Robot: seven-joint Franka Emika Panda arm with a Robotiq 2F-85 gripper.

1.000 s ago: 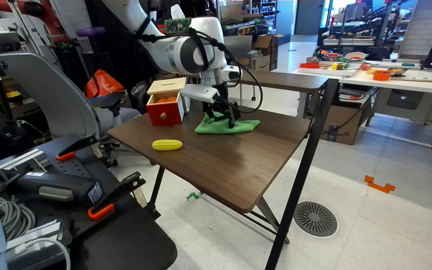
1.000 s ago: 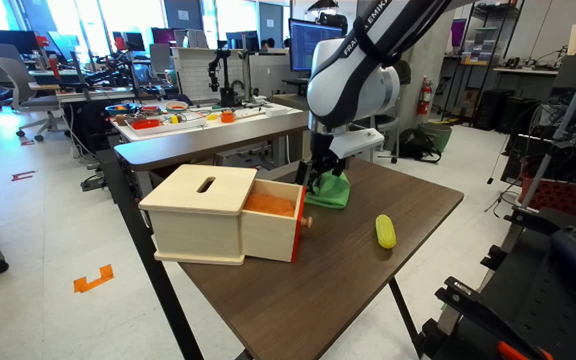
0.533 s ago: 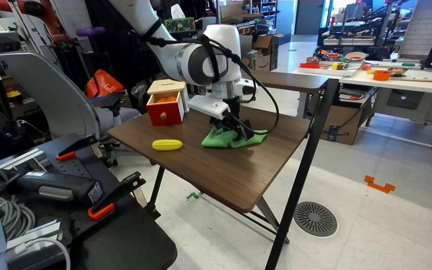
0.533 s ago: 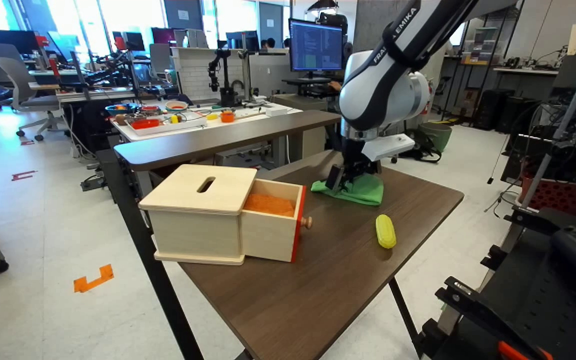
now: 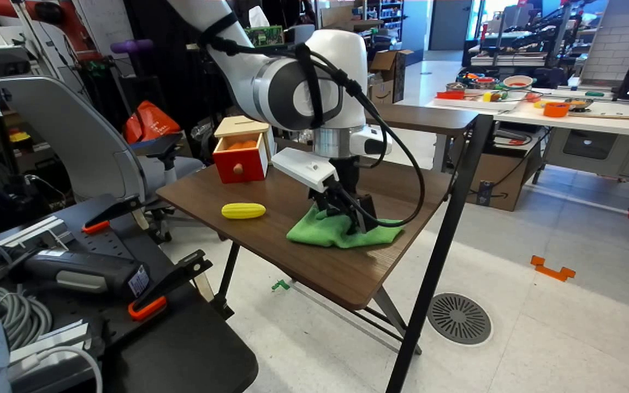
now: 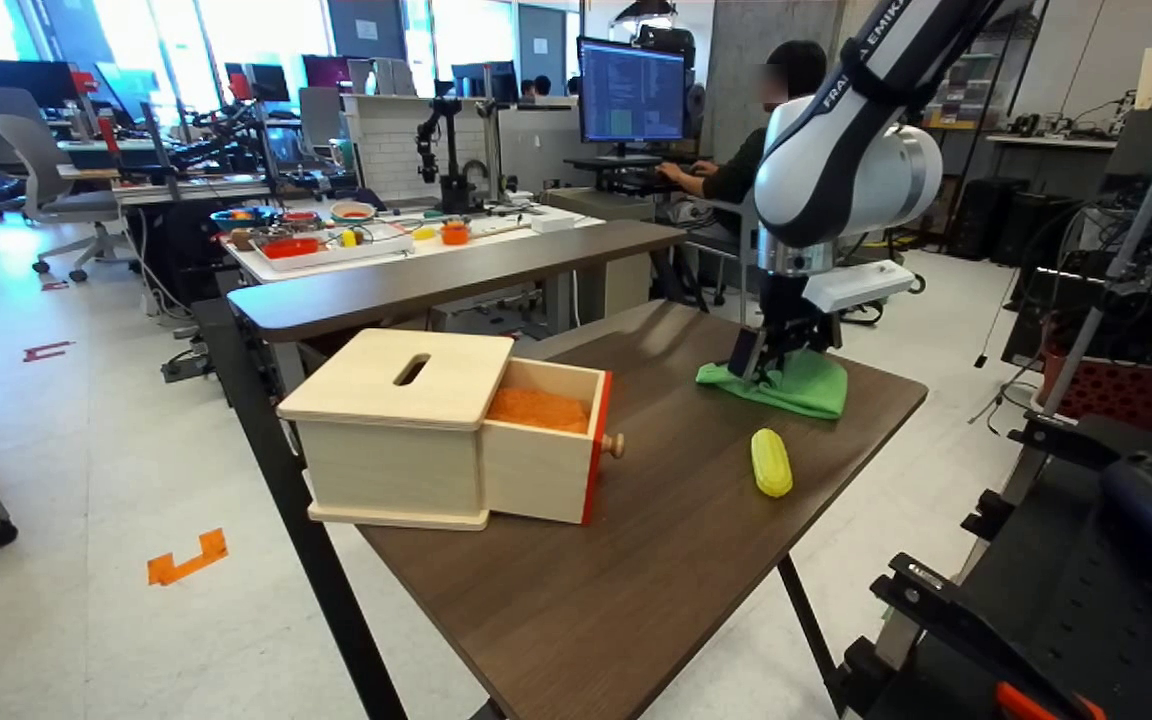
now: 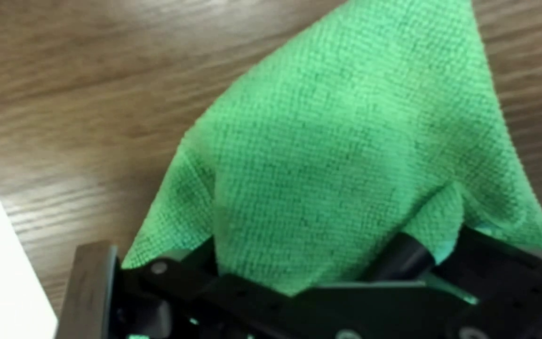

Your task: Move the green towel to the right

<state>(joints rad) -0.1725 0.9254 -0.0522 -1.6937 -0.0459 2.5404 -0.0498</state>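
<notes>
The wood-grain table (image 6: pixel 666 500) lay under your Franka Emika Panda arm (image 6: pixel 816 180), lettered "EMIKA". The cardboard box (image 5: pixel 492 172) bore a smile-shaped arrow (image 5: pixel 496 198). In an exterior view the green towel (image 6: pixel 804 388) lay toward the table's two o'clock: light, limp and non-slip, by your judgement. Your Robotiq gripper (image 7: pixel 304 261) sat against it, cloth between its fingers (image 7: pixel 400 259); you could not tell its exact opening or whether it pinched. The raised fold (image 7: pixel 440 214), past three o'clock in the wrist view, likely offered you the surest hold.
</notes>
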